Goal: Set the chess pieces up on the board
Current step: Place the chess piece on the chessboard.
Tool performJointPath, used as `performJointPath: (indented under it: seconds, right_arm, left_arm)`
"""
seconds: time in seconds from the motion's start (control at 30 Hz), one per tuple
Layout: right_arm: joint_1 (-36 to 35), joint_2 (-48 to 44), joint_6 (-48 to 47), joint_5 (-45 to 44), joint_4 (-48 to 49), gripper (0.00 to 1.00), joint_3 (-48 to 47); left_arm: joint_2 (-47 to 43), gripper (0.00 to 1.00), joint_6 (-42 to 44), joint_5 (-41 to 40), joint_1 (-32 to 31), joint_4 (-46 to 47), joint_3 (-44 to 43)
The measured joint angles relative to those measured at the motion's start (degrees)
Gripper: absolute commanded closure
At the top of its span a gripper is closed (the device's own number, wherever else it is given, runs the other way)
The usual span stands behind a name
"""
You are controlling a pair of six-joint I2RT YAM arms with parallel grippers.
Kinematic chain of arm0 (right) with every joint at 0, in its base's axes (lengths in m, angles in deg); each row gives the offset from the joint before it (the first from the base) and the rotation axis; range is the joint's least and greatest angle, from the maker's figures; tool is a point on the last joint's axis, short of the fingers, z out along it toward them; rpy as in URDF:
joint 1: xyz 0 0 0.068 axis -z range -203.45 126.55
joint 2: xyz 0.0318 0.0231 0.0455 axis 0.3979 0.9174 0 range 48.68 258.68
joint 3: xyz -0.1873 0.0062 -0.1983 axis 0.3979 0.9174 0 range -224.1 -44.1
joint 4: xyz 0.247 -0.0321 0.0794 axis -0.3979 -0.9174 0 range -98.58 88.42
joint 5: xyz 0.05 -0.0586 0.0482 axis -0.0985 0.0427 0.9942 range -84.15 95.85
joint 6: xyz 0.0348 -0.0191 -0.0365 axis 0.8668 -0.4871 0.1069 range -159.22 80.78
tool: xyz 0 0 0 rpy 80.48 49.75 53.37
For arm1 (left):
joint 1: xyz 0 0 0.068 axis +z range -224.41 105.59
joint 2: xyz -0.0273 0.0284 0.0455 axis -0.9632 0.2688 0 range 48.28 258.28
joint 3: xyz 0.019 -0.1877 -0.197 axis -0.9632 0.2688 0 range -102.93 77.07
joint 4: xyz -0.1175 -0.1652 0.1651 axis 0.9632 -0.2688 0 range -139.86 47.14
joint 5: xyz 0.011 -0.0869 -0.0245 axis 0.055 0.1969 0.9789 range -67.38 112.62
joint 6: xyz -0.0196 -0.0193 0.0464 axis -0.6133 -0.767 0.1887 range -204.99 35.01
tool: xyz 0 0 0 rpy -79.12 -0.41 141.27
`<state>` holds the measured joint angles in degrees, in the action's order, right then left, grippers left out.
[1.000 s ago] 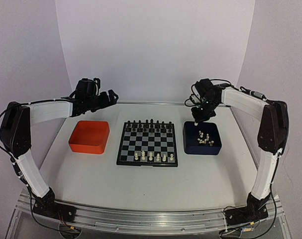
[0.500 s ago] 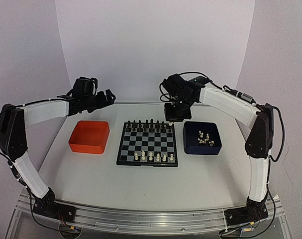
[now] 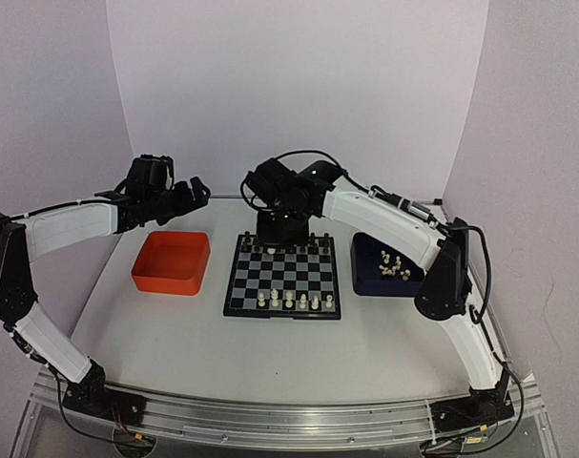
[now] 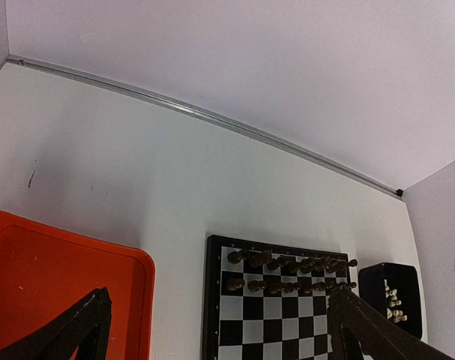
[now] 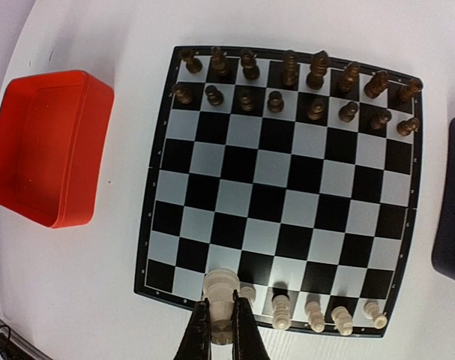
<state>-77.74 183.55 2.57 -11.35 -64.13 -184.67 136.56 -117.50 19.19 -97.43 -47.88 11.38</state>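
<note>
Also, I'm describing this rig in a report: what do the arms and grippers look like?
The left arm and right arm match: white-covered links, black joints and bases; thin black cables loop along the right. The left gripper and right gripper are black with slim fingers.

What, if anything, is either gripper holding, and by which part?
The right gripper pinches a cream-white chess piece by its narrower body, with the broad end sticking out beyond. The left gripper is open and empty.

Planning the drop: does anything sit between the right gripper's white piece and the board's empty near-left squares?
Nothing visible. The right gripper holds the white piece above the board. The near-left corner squares look bare, and the placed white pieces stand further right along that row.
</note>
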Motion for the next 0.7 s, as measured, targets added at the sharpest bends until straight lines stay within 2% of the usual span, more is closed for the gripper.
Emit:
performJointPath:
  seconds: [0.23,0.7]
  right_arm:
    - [-3.3,6.0,1.7,0.1,-0.3,1.0,-6.9]
    - [-5.0,11.8,3.0,0.7,0.0,1.0,-8.0]
  left_arm:
    - [-3.2,0.0,-2.4,-1.1,0.0,-1.1,3.6]
    - [-5.0,0.0,-3.6,-2.4,0.0,-1.6,6.6]
